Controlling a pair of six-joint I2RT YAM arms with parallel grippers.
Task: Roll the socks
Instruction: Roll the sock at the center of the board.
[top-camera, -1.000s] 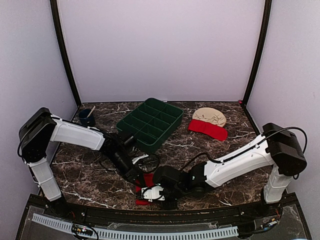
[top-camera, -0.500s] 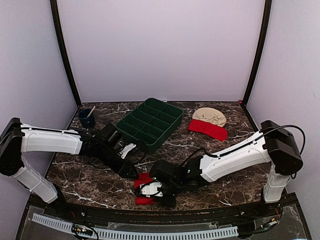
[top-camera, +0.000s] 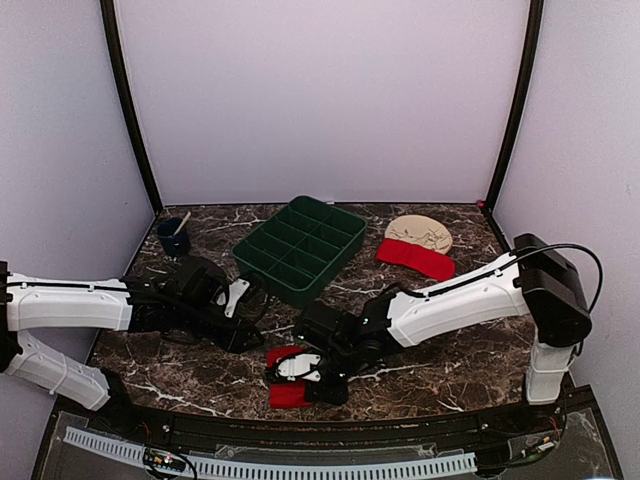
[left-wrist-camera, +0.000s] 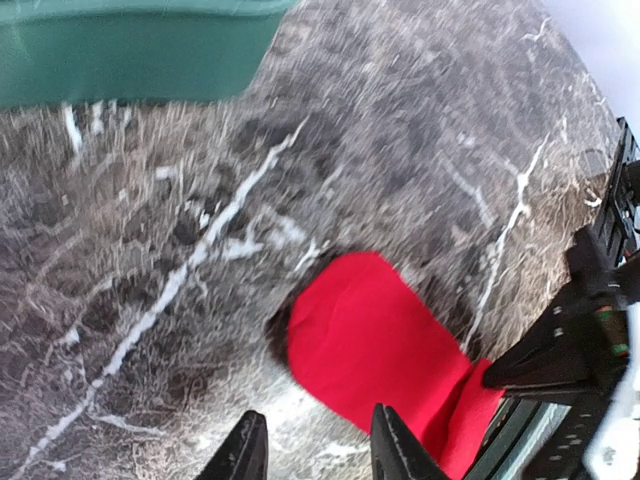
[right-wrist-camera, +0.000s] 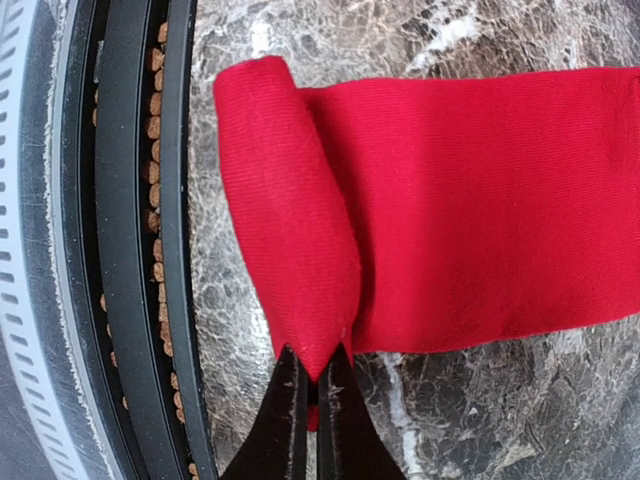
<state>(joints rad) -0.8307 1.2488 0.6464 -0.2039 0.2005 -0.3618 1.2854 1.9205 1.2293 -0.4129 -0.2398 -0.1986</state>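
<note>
One red sock (top-camera: 285, 378) lies at the table's near edge, its near end folded over into a first roll (right-wrist-camera: 290, 210). My right gripper (top-camera: 300, 368) is shut on the corner of that rolled end (right-wrist-camera: 318, 365). My left gripper (top-camera: 243, 335) hovers just left of the sock with its jaws open and nothing between them (left-wrist-camera: 318, 445); the sock's flat toe end (left-wrist-camera: 365, 335) lies just ahead of its fingertips. A second red sock (top-camera: 415, 258) lies flat at the back right.
A green compartment tray (top-camera: 300, 248) stands at the back centre, its wall visible in the left wrist view (left-wrist-camera: 130, 60). A dark blue cup (top-camera: 174, 236) with a stick stands back left. A beige cloth item (top-camera: 420, 232) touches the second sock. The black table rim (right-wrist-camera: 140, 250) runs beside the roll.
My left arm has drawn back to the left, off the sock, its jaws a little wider. My right gripper has stayed in place, still holding the rolled end.
</note>
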